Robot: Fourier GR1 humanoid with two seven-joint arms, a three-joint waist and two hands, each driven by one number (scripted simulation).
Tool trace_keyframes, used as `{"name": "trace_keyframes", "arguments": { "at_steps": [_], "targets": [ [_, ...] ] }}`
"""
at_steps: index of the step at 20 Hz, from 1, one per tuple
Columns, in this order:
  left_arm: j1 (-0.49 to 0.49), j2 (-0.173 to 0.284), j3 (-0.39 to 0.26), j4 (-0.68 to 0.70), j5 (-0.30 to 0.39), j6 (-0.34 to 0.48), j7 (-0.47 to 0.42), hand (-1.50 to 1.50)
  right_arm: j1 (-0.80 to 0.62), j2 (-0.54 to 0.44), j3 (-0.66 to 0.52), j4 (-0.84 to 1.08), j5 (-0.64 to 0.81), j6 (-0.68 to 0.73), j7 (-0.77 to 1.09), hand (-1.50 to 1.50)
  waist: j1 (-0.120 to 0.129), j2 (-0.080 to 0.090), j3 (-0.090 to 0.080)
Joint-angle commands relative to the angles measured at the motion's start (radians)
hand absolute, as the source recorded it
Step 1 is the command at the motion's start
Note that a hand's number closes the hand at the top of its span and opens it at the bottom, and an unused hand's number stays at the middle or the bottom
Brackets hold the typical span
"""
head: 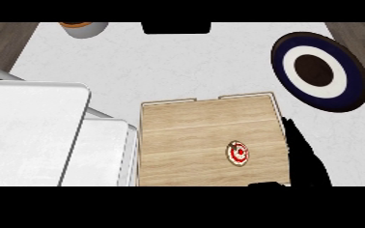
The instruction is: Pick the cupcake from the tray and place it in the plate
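A small cupcake (239, 153) with a red and white swirled top sits on the wooden tray (192, 125), toward the tray's near right. The plate (288, 67), dark blue with a white ring and a dark centre, lies at the far right of the counter. My right hand (303, 154) comes in from the lower right, fingers straight along the tray's right edge, just right of the cupcake and apart from it. A dark part of the same hand (267, 184) shows at the tray's near edge. The left hand is out of sight.
Large white blocks (43, 130) fill the left side next to the tray. A grey cup with an orange inside (84, 28) stands at the far left. A black object (176, 27) sits at the far middle edge. Brown counter edges show at both far corners.
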Motion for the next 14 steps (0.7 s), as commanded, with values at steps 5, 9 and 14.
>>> {"name": "trace_keyframes", "arguments": {
  "at_steps": [5,9,14],
  "targets": [
    [-0.179,-0.095,-0.16,-0.055,-0.141,0.143,0.159,0.0,-0.083,0.152,0.033,0.078,0.075,0.072,0.151,-1.5,-0.027,0.013,0.003],
    [-0.183,-0.118,-0.156,-0.057,-0.146,0.149,0.174,0.0,-0.091,0.199,0.027,0.168,0.078,0.082,0.127,-1.5,-0.026,0.016,0.005],
    [-0.196,-0.107,-0.142,-0.074,-0.144,0.125,0.2,0.0,-0.136,0.225,0.079,0.253,0.118,0.145,0.085,1.5,-0.02,0.014,0.005]
  ]
}}
